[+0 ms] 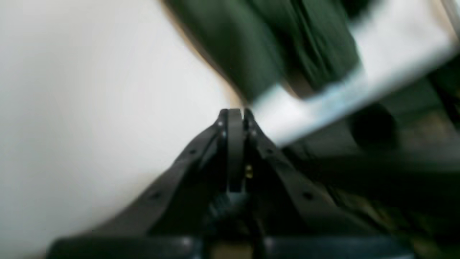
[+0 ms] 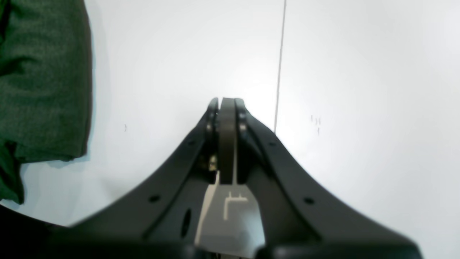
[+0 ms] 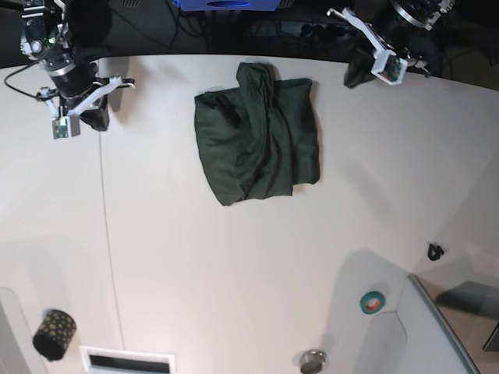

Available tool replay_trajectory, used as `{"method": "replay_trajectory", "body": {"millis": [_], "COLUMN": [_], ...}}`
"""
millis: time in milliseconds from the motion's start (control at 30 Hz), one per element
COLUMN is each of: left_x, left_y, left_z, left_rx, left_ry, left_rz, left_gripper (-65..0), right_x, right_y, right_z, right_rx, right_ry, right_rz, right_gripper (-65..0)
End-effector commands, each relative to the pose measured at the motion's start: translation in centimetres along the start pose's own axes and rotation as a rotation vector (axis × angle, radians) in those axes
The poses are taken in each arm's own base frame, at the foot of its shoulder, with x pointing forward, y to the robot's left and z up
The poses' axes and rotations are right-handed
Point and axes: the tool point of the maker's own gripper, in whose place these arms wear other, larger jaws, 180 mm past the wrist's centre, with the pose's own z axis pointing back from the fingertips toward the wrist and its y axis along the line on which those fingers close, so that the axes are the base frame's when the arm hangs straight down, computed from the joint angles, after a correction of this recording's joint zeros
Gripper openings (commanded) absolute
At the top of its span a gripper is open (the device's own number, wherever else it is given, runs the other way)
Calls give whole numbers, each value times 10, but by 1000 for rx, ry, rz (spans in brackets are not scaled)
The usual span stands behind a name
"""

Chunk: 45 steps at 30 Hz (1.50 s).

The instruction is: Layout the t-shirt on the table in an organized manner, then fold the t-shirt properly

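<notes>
Base view. T-shirt (image 3: pixel 257 132), crumpled heap at 12 o'clock of table (image 3: pixel 234 273), is the only bulk mid-surface; open tabletop rings it at 3, 6 and 9 o'clock. Small obstacles near the front edge: patterned roll (image 3: pixel 53 334) at 8 o'clock, green tape ring (image 3: pixel 373 301) and grey raised tray (image 3: pixel 437 335) at 4–5 o'clock, black clip (image 3: pixel 434 251) at 4 o'clock, metal knob (image 3: pixel 313 360) at 6 o'clock

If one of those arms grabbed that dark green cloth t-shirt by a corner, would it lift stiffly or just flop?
The dark green fabric t-shirt would probably flop and drape: it already lies bunched in soft folds. It likely slides easily on the smooth white table. Being thin cloth, it is probably light for its size.
</notes>
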Motion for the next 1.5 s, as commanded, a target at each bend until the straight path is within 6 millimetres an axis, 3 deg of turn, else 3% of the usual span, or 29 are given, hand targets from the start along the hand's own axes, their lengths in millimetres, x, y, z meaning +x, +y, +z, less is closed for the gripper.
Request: {"method": "replay_trajectory", "body": {"millis": [0,100,300,367,567,767,1000,1100,1200,1267,1400,1467], "left_x": [-8,-36,-69,-80,-82,-80,-92,-91,-92,-93,-95,-97], "left_y": [-2,3,12,30,85,103,140,149,154,155,161,162], "left_z": [1,-2,2,9,26,36,51,59,65,69,78,80], "left_rx": [-8,-1,24,76,241,300,435,464,487,503,545,549], "left_ry": [42,168,236,262,256,250,249,249,250,248,244,249], "left_rz": [-1,9,59,68,89,96,157,157,158,170,187,192], "left_gripper": [-650,-650,-650,-650,-650,-650,-650,-650,-650,-650,-650,-650], "right_x": [10,9,6,5,5,13,52,70,83,86,84,87], "right_y": [0,0,11,23,45,104,186,212,231,239,240,239], "right_z": [2,2,2,1,-5,-12,-22,-26,-36,-43,-50,-54], "right_rx": [7,7,37,70,127,281,496,560,579,582,577,571], "right_ry": [-38,-37,-26,-22,-20,-34,-124,-153,-134,-115,-102,-104], "right_rz": [7,7,16,26,35,78,180,225,238,233,229,234], "right_gripper": [-650,-650,-650,-650,-650,-650,-642,-639,-561,-452,-275,-242]}}
